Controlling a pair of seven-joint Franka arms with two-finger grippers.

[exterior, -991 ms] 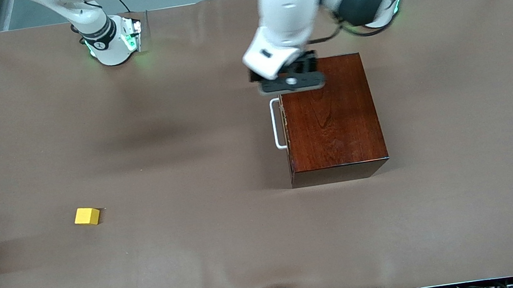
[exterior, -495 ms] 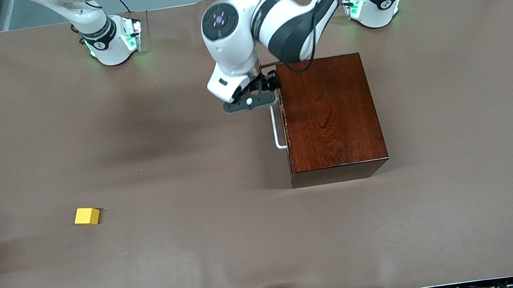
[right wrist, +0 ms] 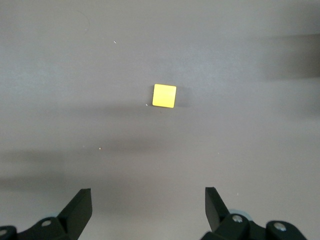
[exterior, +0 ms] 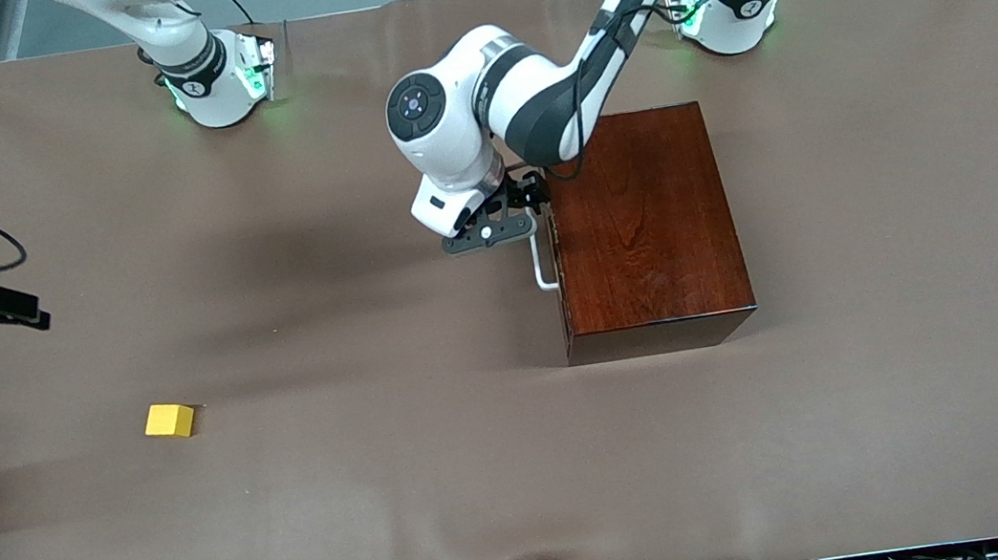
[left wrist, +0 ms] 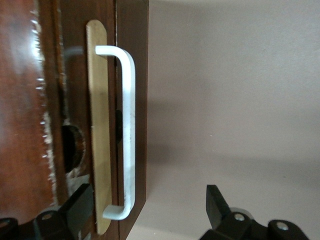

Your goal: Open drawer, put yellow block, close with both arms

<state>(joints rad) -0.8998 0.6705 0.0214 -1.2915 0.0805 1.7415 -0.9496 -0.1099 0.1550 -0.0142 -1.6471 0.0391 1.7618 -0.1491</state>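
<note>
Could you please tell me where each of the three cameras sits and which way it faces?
Front view: high across the table, facing both arm bases; shows wooden box, yellow block, left gripper.
Left wrist view: looks along its open fingers at the drawer handle.
Right wrist view: looks down past the open right gripper onto the block, shared with the front view.

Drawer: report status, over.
Drawer shut. Left gripper open at its handle. Right gripper open above yellow block. Nothing obstructing.
</note>
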